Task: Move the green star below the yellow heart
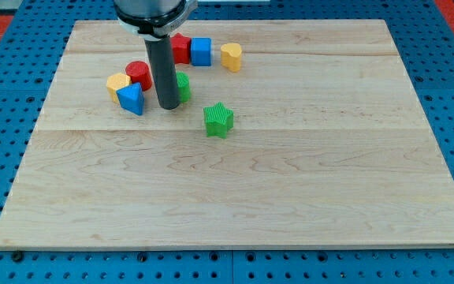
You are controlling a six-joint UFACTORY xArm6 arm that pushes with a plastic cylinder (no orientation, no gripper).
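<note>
Jaws: none (just a rod); my tip (pixel 169 106) stands left of the green star (pixel 218 120).

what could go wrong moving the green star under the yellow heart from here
1. My tip sits among the cluster, against a second green block and near the blue triangle; swinging out could drag them.
2. The green star lies below and slightly left of the yellow heart; an off-centre push may spin it off course.
</note>
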